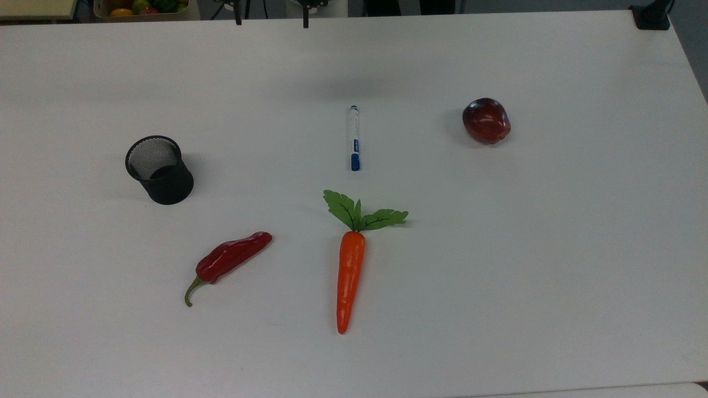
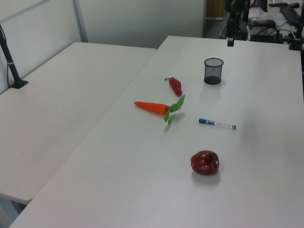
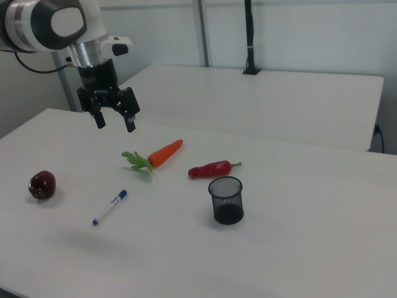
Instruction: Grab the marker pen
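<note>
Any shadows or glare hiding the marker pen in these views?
No. Top view: marker pen lies crisp on the matte white table, soft shadow patch above it. Right view: a faint blurry shadow sits below the pen; open end effector hangs well above.

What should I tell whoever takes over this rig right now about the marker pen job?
Gripper: open, empty, raised high above the table.
Marker pen: lying flat on the table, between the black mesh cup and the apple, just beyond the carrot leaves in the top view.
Done: nothing; pen not grasped.
Left: descend over the pen, close on its barrel, lift.
</note>
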Available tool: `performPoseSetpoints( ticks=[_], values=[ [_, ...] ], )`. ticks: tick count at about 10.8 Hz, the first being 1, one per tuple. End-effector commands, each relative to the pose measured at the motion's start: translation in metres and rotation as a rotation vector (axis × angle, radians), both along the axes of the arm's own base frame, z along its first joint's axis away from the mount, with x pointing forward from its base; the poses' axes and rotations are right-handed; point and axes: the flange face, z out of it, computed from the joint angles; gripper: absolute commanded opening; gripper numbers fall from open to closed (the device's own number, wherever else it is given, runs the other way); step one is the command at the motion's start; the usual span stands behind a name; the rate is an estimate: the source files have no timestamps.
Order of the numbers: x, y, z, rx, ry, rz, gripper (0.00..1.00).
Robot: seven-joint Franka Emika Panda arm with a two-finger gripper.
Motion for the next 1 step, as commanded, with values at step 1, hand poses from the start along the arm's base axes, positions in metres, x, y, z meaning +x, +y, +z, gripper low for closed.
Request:
performPoseSetpoints(
  ticks=[1],
  values=[
    [-0.0126, -0.0113, 0.0094, 0.009, 0.006, -0.001, 1.00]
  ],
)
